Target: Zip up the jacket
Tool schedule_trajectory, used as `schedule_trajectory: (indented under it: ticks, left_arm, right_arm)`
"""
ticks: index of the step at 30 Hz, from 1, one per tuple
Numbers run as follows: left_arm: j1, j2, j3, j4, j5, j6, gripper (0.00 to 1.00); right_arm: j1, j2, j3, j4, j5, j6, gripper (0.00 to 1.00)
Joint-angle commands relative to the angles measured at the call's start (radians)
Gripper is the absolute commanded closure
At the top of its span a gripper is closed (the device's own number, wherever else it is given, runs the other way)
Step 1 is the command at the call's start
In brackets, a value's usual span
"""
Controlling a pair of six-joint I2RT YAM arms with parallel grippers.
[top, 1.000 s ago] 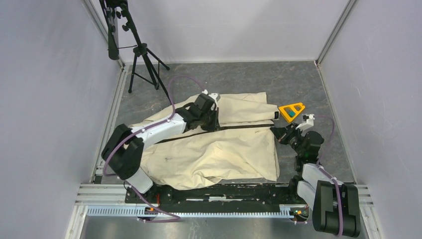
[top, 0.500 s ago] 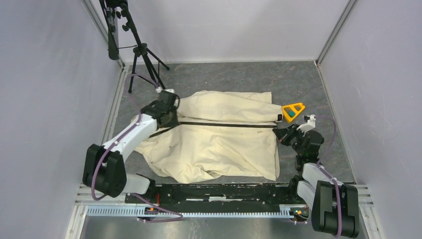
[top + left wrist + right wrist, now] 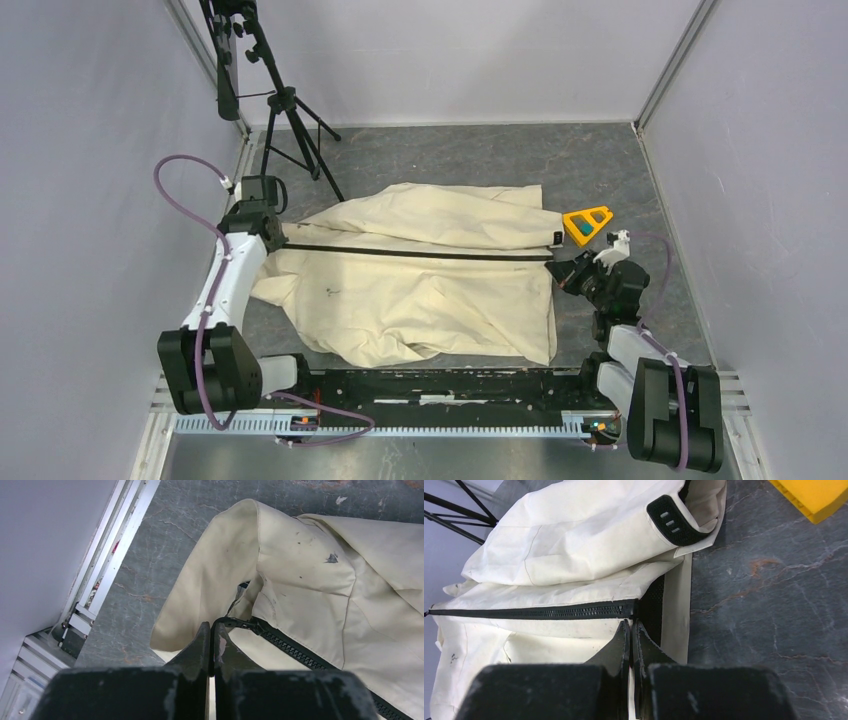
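Note:
The cream jacket (image 3: 420,300) lies flat on the grey table, its dark zipper (image 3: 420,252) running left to right with both sides joined. My left gripper (image 3: 278,238) is at the zipper's left end, by the collar. In the left wrist view it (image 3: 211,627) is shut on the black zipper pull (image 3: 237,623), with joined teeth (image 3: 295,650) trailing off to the right. My right gripper (image 3: 561,271) is at the jacket's right hem. In the right wrist view it (image 3: 630,625) is shut on the hem fabric just below the zipper's end (image 3: 624,609). A black tab (image 3: 671,520) shows on the fabric above.
A yellow triangular object (image 3: 587,222) lies just beyond the hem, near my right gripper. A black tripod (image 3: 285,110) stands at the back left. An aluminium rail (image 3: 100,575) runs along the table's left edge, close to my left gripper.
My left gripper has travelled left along the zipper line, from the jacket's middle to the collar end, and the two sides now lie joined. The right gripper has stayed at the hem.

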State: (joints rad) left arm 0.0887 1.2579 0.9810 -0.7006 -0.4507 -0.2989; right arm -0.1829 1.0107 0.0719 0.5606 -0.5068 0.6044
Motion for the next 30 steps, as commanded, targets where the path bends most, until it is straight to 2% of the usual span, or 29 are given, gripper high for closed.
schedule_trajectory:
  ticks: [1,4,5,8,10,12,15,17,19,20,24,27,30]
  left_arm:
    - [0.061,-0.046,0.039,0.072,-0.217,0.098,0.98]
    - [0.06,-0.051,0.009,0.097,-0.129,0.093,0.98]
    - [0.06,-0.047,0.007,0.09,-0.117,0.07,0.97]
    - [0.06,-0.076,-0.01,0.096,-0.028,0.026,0.51]
    - [0.06,-0.118,-0.034,0.128,0.07,-0.002,0.35]
    - [0.056,-0.156,-0.036,0.143,0.158,-0.021,0.22]
    - [0.026,-0.21,-0.024,0.164,0.301,-0.031,0.16]
    - [-0.012,-0.254,-0.006,0.18,0.425,-0.027,0.14]
    - [-0.074,-0.319,0.005,0.206,0.56,-0.003,0.1]
    - [-0.145,-0.35,0.007,0.224,0.617,0.021,0.05]
    - [-0.317,-0.494,-0.003,0.331,0.809,0.06,0.05]
    - [-0.342,-0.595,-0.004,0.445,0.99,0.009,0.04]
    - [-0.342,-0.71,0.009,0.557,1.064,-0.029,0.0]
  right_arm:
    - [-0.014,0.022,0.053,0.054,0.104,-0.067,1.0]
    - [0.03,0.02,0.108,-0.041,0.116,-0.138,0.99]
    - [0.044,0.021,0.132,-0.085,0.12,-0.171,0.91]
    - [0.069,0.004,0.203,-0.248,0.186,-0.238,0.55]
    - [0.095,-0.011,0.293,-0.399,0.27,-0.317,0.39]
    - [0.135,-0.038,0.355,-0.507,0.338,-0.361,0.29]
    - [0.231,-0.094,0.425,-0.643,0.459,-0.405,0.19]
    - [0.279,-0.138,0.468,-0.701,0.46,-0.439,0.15]
    - [0.31,-0.191,0.526,-0.76,0.402,-0.459,0.13]
    - [0.314,-0.215,0.567,-0.786,0.351,-0.456,0.1]
    - [0.317,-0.288,0.734,-0.786,0.08,-0.401,0.02]
    - [0.318,-0.294,0.881,-0.784,0.005,-0.343,0.02]
    - [0.318,-0.307,1.006,-0.787,-0.021,-0.315,0.02]
